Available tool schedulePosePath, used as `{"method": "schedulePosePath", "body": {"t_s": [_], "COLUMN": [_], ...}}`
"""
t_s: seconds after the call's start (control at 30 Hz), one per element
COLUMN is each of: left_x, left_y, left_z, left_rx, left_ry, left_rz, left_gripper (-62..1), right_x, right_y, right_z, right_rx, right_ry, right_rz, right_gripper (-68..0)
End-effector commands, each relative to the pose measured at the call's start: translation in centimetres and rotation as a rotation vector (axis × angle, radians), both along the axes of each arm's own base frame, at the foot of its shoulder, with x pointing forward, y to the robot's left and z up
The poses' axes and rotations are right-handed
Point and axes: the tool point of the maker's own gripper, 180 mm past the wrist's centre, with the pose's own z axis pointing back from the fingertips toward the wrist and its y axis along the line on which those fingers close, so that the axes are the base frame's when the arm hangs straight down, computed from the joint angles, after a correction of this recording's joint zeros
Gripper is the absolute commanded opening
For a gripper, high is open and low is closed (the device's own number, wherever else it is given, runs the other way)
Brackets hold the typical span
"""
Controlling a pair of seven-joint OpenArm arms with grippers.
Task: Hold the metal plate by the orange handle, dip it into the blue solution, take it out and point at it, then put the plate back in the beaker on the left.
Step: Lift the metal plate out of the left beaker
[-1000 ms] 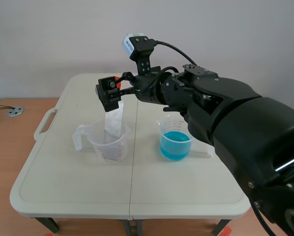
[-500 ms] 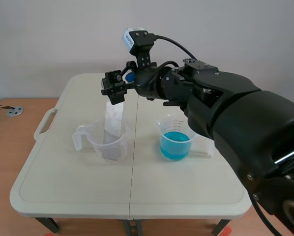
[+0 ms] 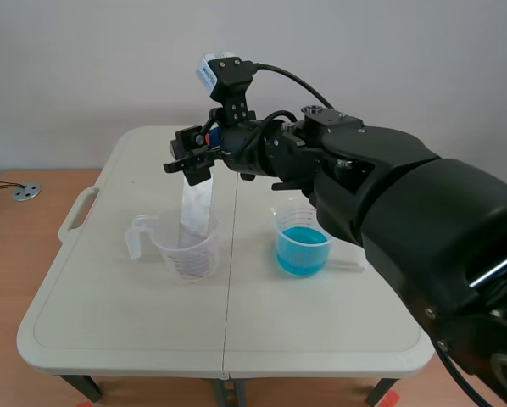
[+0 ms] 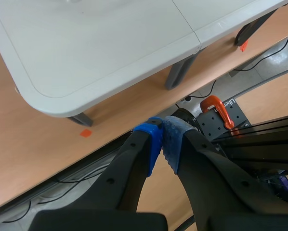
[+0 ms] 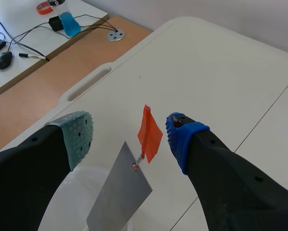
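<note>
Right gripper (image 5: 130, 134) first: its fingers are about half open and closing, holding nothing, with the grey-green pad (image 5: 79, 134) on one side and the blue pad (image 5: 181, 138) on the other. The orange handle (image 5: 149, 134) sits between them, nearer the blue pad, and I see a sliver of table between handle and pad, so no contact there. The handle hangs off the top corner of the metal plate (image 5: 120, 192), which slants down under the gripper into the clear beaker (image 5: 69, 204).

On the scene view, the right gripper (image 3: 190, 158) hovers in the upper middle of the frame, just above the plate's top end. The metal plate (image 3: 196, 208) stands tilted in the clear beaker (image 3: 186, 250), left of centre. The beaker of blue solution (image 3: 303, 246) stands right of centre, well apart from the plate. The right arm (image 3: 389, 195) comes in from the lower right and reaches past the middle of the white folding table (image 3: 321, 331).

Left gripper (image 4: 162, 144): the two blue pads are pressed together with nothing between them. Ahead of it I see the table's corner (image 4: 86, 53), the wooden floor and an orange clamp (image 4: 216, 107) on the rig.
</note>
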Motion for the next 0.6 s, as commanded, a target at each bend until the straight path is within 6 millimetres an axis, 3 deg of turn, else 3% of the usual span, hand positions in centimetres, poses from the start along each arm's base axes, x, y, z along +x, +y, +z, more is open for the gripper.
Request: {"method": "schedulePosePath", "body": {"t_s": [0.0, 0.17, 0.43, 0.57], "left_x": [0.34, 0.34, 0.34, 0.34], "left_y": [-0.22, -0.23, -0.23, -0.23], "left_z": [0.57, 0.57, 0.57, 0.57], "left_rx": [-0.013, -0.013, -0.013, -0.013], "left_ry": [-0.021, -0.021, -0.021, -0.021], "left_rz": [0.001, 0.001, 0.001, 0.001], "left_gripper": [-58.8, -58.8, -58.8, -58.8], "right_x": [0.83, 0.88, 0.86, 0.71], "right_y": [0.73, 0.69, 0.56, 0.72], "right_z": [2.42, 2.41, 2.22, 2.32], "right_rx": [0.041, 0.04, 0.032, 0.037], "right_ry": [-0.047, -0.047, -0.042, -0.045], "right_rz": [0.004, 0.001, 0.002, 0.014], "right_gripper": [-36.3, -44.6, -65.5, -66.2]}}
